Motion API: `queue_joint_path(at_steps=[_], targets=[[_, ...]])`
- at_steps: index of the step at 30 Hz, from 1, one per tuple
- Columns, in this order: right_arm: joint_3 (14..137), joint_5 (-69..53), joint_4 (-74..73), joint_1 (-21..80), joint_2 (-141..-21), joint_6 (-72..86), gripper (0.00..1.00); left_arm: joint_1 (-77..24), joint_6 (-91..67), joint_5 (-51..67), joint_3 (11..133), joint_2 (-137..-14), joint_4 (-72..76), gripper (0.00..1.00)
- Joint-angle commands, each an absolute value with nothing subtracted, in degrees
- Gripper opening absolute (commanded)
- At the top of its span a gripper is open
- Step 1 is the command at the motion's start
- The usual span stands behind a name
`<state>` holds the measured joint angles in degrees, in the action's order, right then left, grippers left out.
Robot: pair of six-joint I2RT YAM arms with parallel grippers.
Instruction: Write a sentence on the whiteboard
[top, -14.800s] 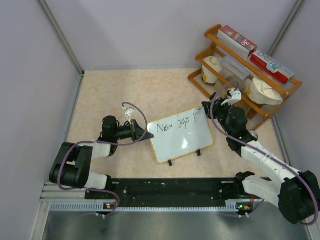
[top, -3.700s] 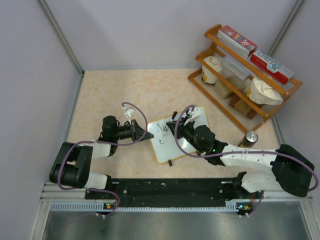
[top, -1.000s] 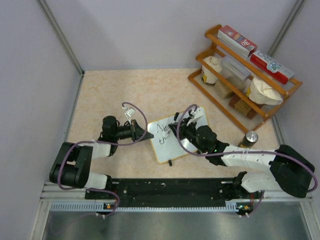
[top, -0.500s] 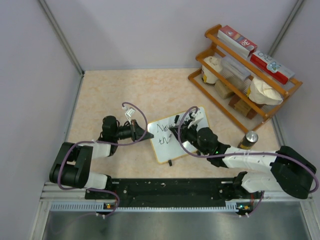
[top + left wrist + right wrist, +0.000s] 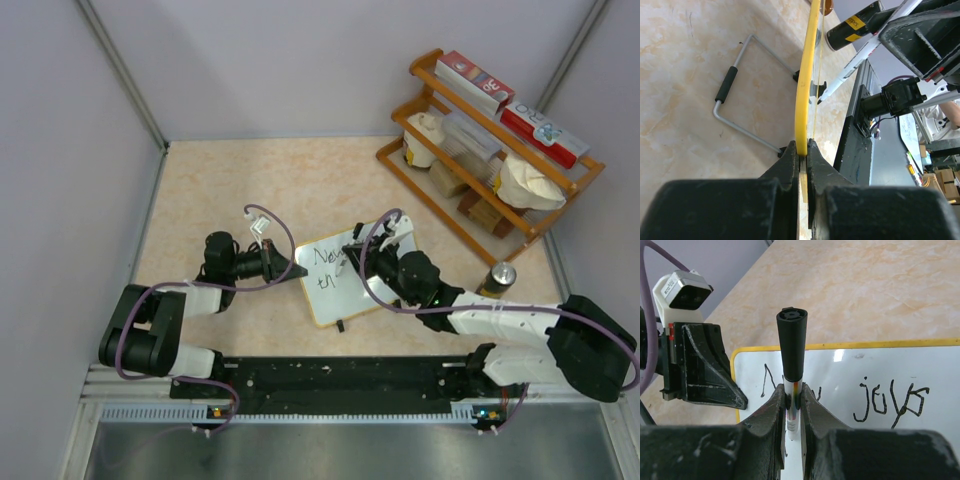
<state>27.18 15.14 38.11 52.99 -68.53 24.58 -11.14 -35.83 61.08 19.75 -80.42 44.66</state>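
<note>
The whiteboard (image 5: 352,278) stands tilted at the table's middle, with "New joys" on its top line and "th" under it. It also shows edge-on in the left wrist view (image 5: 805,90) and face-on in the right wrist view (image 5: 890,405). My left gripper (image 5: 296,270) is shut on the board's left edge (image 5: 801,150). My right gripper (image 5: 362,260) is shut on a marker (image 5: 792,360) with a black cap end and white barrel. It holds the marker over the board's left half, tip (image 5: 819,102) at the board's face.
A wooden rack (image 5: 490,140) with boxes and bowls stands at the back right. A dark cylindrical can (image 5: 497,277) stands right of the board; it also shows in the left wrist view (image 5: 855,31). The board's wire stand (image 5: 747,95) rests on the table behind it.
Over the last seconds "th" has appeared on the second line. My right gripper has shifted slightly right along that line with the marker. The left gripper has not moved.
</note>
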Motion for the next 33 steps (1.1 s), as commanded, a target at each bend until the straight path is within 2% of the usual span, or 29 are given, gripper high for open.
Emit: queue_joint_path(at_steps=[1, 20, 33], targets=[[29.4, 14.7, 40.5, 52.5, -70.1, 24.1, 0.0, -11.7, -33.6, 64.5, 20.0, -80.9, 46.0, 0.0], [29.0, 15.2, 40.9, 52.5, -72.1, 24.7, 0.0, -11.7, -33.6, 64.4, 19.9, -80.9, 46.1, 0.0], [28.6, 18.4, 37.9, 50.8, -68.1, 23.7, 0.0, -11.7, -33.6, 64.5, 19.9, -80.9, 46.0, 0.0]])
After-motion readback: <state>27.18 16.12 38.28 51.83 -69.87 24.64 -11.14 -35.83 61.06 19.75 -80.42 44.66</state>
